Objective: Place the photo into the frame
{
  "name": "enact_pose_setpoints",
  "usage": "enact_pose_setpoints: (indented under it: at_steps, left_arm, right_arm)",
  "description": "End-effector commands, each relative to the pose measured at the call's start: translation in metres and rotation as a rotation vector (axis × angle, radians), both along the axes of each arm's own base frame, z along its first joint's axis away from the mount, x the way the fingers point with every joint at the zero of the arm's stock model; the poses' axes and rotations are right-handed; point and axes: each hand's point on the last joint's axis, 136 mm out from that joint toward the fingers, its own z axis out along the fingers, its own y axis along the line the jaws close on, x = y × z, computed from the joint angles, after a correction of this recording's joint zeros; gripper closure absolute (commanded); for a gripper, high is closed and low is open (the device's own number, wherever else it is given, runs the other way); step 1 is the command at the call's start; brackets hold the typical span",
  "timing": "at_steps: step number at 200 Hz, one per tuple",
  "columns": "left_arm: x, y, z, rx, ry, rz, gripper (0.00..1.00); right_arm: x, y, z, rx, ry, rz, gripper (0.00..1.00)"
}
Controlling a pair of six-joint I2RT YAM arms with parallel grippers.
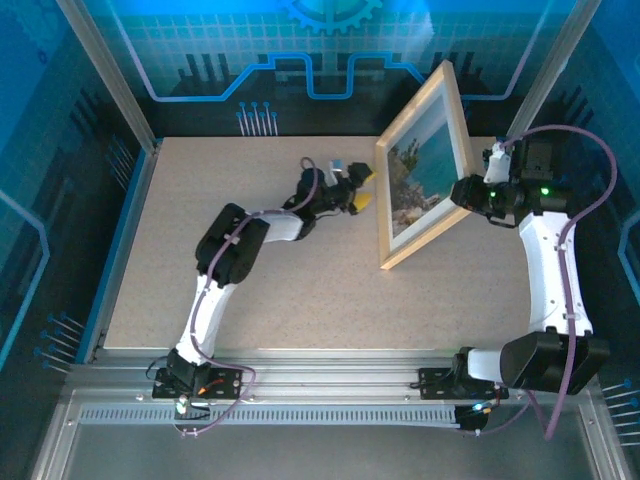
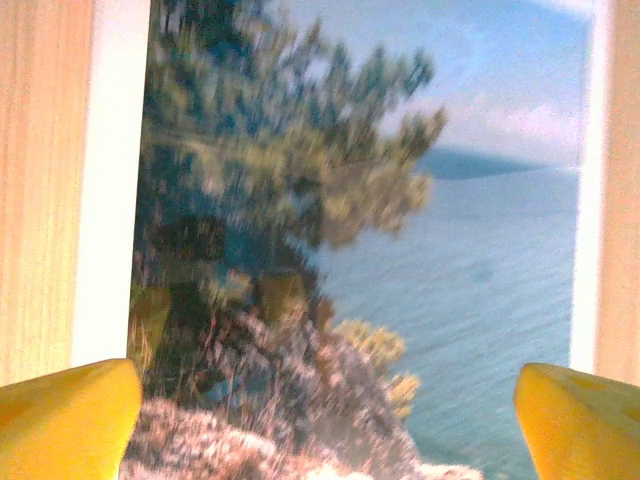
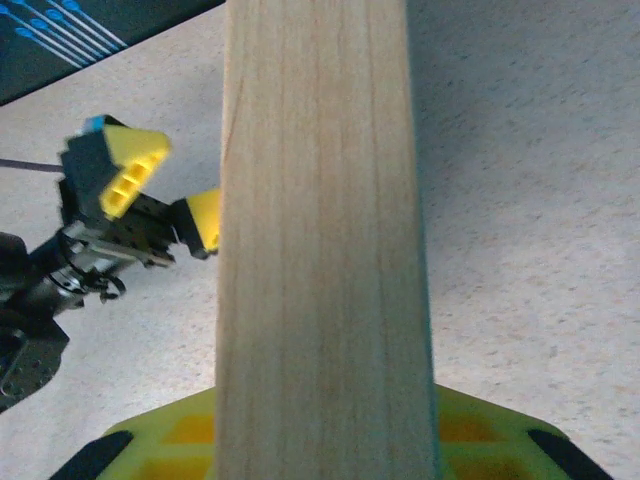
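Left wrist sees the photo; right wrist, the frame edge-on.

Speckled beige table; blue circuit-patterned walls.

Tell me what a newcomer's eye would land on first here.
The frame stands on edge on the table, right of centre, with the photo of sea and tree showing inside it. The right gripper clamps its right-hand rail, and the left gripper faces the picture with its jaws spread wide.
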Motion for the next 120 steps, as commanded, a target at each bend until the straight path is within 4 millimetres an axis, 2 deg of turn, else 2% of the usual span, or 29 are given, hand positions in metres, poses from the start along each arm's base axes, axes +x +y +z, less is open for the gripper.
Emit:
enact_pose_setpoints:
  at_steps: [1, 30, 63, 97, 120]
  left_arm:
    - [-0.001, 0.036, 0.051, -0.027, -0.152, 0.030, 0.01]
    - [-0.001, 0.072, 0.034, 0.004, -0.127, 0.084, 0.01]
    - [-0.006, 0.100, 0.020, 0.090, -0.115, 0.116, 0.01]
    - [-0.017, 0.135, 0.008, 0.254, -0.101, 0.143, 0.01]
    - [-0.025, 0.162, 0.007, 0.353, -0.107, 0.174, 0.01]
  right_arm:
    - [-0.009, 0.032, -0.003, 0.114, -0.014, 0.119, 1.00]
    - [-0.013, 0.051, -0.022, 0.172, 0.028, 0.149, 1.00]
    - [-0.014, 0.073, -0.054, 0.210, 0.061, 0.125, 1.00]
    - [-0.019, 0.082, -0.087, 0.222, 0.110, 0.098, 1.00]
    - [-0.025, 0.089, -0.108, 0.236, 0.136, 0.073, 1.00]
